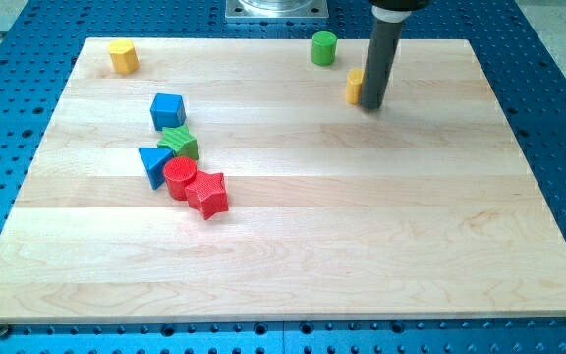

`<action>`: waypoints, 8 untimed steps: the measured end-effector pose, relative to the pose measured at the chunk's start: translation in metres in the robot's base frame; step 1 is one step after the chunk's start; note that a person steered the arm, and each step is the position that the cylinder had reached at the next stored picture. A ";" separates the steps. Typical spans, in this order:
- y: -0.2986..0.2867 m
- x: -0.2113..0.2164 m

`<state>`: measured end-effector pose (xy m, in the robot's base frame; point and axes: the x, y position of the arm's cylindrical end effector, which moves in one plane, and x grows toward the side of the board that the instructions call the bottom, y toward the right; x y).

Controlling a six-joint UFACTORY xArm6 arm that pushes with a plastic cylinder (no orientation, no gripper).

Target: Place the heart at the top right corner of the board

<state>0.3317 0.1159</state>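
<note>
A yellow block [123,56] sits at the board's [362,236] top left. Mid-left cluster: blue cube [168,110], green star [179,144], blue triangle [152,163], red cylinder [179,178], red star [207,193]. A green cylinder [323,47] stands near the top. My tip [371,107] touches the yellow heart [355,87], which shows on its left; there is no claw.

So up by the counter's [362,216] top-left corner sits the yellow block [123,56]. The green cylinder [324,47] is at the top edge, right of centre. Just below-right of it is the yellow heart [356,87], with my tip [372,106] touching its right side. Left of centre there's a cluster running down: blue cube [168,110], green star [179,144], blue triangle [152,163] to its lower left, red cylinder [180,178], then red star [208,194] at its lower right.
</note>
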 end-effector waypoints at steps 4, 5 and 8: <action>-0.003 -0.043; -0.030 -0.047; 0.026 -0.084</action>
<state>0.2475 0.1421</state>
